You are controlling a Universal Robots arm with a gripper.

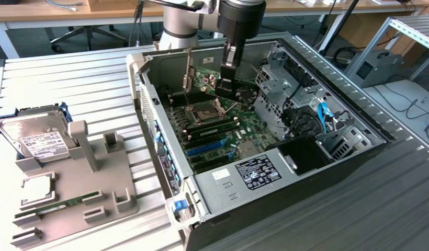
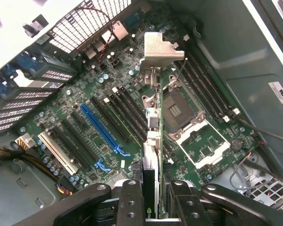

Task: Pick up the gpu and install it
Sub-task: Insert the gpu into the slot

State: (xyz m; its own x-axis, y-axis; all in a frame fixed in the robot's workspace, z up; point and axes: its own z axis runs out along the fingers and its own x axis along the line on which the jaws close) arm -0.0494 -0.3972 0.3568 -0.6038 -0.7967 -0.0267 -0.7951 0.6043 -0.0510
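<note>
My gripper point(image 1: 229, 70) reaches down into the open computer case point(image 1: 151, 94) and is shut on the gpu point(image 1: 232, 90), a green card with a black fan. In the wrist view the gpu point(image 2: 155, 136) is seen edge-on between my fingers point(image 2: 132, 202), hanging above the motherboard point(image 2: 85, 94) with its silver end bracket point(image 2: 160, 49) pointing away from me. It hovers between the row of black expansion slots and the CPU socket point(image 2: 178, 108). The long blue slot point(image 2: 101, 129) lies a little to one side of the card's edge.
A grey fixture tray point(image 1: 116, 178) on the exterior view's left holds a hard drive point(image 1: 40, 138), a CPU point(image 1: 36, 188) and a RAM stick point(image 1: 57, 205). The drive cage point(image 1: 284, 78) and cables point(image 1: 323, 112) crowd the case's far side.
</note>
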